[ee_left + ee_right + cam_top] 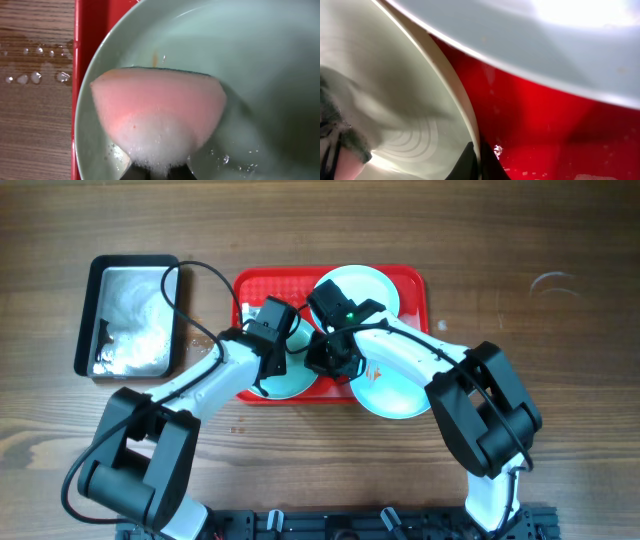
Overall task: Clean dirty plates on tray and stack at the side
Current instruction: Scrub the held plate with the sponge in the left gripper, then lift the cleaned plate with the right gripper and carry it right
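At the far left of the wooden tabletop (590, 360) sits a black-rimmed metal tin (97, 310) with white foam (135, 330) inside, well apart from the red tray (250, 280), which lies in the middle. In the left wrist view, water drops (35, 77) bead on the wood just beside the tray's left rim. The left arm reaches in from the near left, and the left gripper (155, 174) is pinched on a pink sponge (160, 110), foamy at its gripped end. The sponge rests flat on the inside of the near-left plate (260, 75), a pale turquoise plate lying in the tray's near left part; a small orange-brown smear (155, 57) shows on the plate just beyond the sponge. The right arm comes from the near right to the tray's middle, and the right gripper (479, 162) is pressed together on that same plate's rim, one finger on each side of it. A second plate, the far plate (365, 285), lies at the tray's far side, right of centre. A third, the near-right plate (395, 395), lies over the tray's near right corner with its near edge past the tray's rim, partly under the right arm, and carries an orange mark.
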